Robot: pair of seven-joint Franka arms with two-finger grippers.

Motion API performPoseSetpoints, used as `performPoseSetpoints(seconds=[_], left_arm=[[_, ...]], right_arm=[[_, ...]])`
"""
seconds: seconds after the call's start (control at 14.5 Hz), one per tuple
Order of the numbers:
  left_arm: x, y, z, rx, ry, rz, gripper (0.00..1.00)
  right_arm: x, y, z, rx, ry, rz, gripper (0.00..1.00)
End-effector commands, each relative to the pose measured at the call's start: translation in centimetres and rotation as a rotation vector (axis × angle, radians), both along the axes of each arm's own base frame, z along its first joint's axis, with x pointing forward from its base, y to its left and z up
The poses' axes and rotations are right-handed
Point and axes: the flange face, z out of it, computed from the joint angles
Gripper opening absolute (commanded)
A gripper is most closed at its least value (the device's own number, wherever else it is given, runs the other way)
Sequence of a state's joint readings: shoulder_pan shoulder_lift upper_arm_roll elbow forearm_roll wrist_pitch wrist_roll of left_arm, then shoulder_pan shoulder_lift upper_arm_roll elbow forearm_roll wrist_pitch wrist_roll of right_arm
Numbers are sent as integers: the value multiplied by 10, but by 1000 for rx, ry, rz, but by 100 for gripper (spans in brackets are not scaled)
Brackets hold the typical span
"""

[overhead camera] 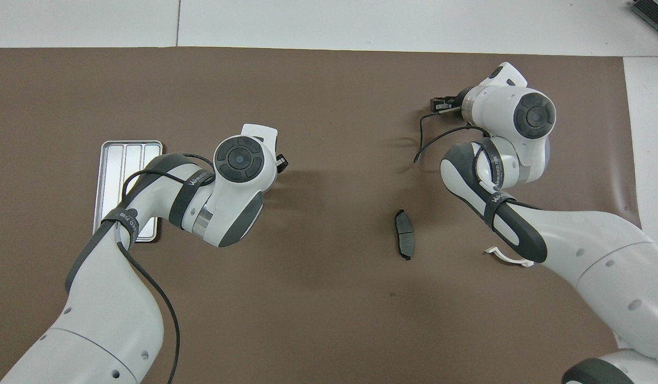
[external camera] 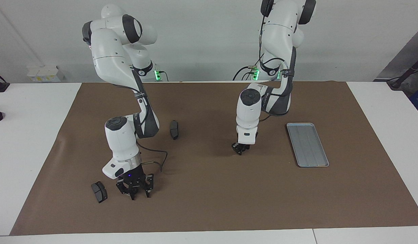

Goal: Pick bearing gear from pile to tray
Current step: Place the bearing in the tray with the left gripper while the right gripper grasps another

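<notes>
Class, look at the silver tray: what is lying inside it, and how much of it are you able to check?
The tray shows only bare grooved metal in the facing view; no gear lies in it. From overhead the left arm covers part of it, but the facing view shows it whole.

Counted on the brown mat (external camera: pixel 209 203):
Two dark grey brake pads (external camera: pixel 174 129) (external camera: pixel 99 191) (well apart from each other), one silver tray (external camera: pixel 307 144), one white half-ring bracket (overhead camera: pixel 507 257) (beside an arm), two arms, each with one gripper; no gears made out.
</notes>
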State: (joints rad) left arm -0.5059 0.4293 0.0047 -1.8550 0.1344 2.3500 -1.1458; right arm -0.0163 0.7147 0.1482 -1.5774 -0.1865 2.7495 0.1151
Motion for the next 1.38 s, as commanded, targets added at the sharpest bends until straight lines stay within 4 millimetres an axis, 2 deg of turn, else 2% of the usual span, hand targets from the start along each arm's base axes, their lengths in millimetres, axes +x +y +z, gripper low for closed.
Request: performPoseSetpoints(seconds=[0.0,0.14,0.21,0.28,0.41,0.55,0.62,0.69,0.83,0.97,1.1,1.31], left_arm=[[-4,6,8,22,3,9,0],[4,11,18,27,5,17,0],[8,21,33,26,1,17,0],[13,40,54,20,-10,11,0],[21,92,95,10,13,-29,0],[25,143,122,-23,57,-110,0],[27,177,129,-26,82,-144,0],[29,207,130,-28,99,-187,0],[25,260,116,-62,105,-252,0],[7,291,96,-69,94,-295,0],[-14,310,72,-61,73,-323,0],[-31,311,48,-57,72,-336,0]], right_arm=[[-8,-17,-9,-34,77,-14,63],[-8,-20,-9,-39,82,-17,63],[-8,-21,-8,-45,94,-17,63],[-8,-24,-8,-54,112,-20,63],[-9,-26,-9,-95,133,-3,63],[-11,-26,-7,-105,149,-1,63],[-11,-27,-7,-110,156,-3,62],[-12,-28,-8,-111,163,-3,61],[-12,-32,-8,-118,172,-8,59],[-13,-32,-9,-121,178,-8,55],[-15,-34,-12,-127,204,-12,50],[-16,-37,-11,-131,215,-17,44]])
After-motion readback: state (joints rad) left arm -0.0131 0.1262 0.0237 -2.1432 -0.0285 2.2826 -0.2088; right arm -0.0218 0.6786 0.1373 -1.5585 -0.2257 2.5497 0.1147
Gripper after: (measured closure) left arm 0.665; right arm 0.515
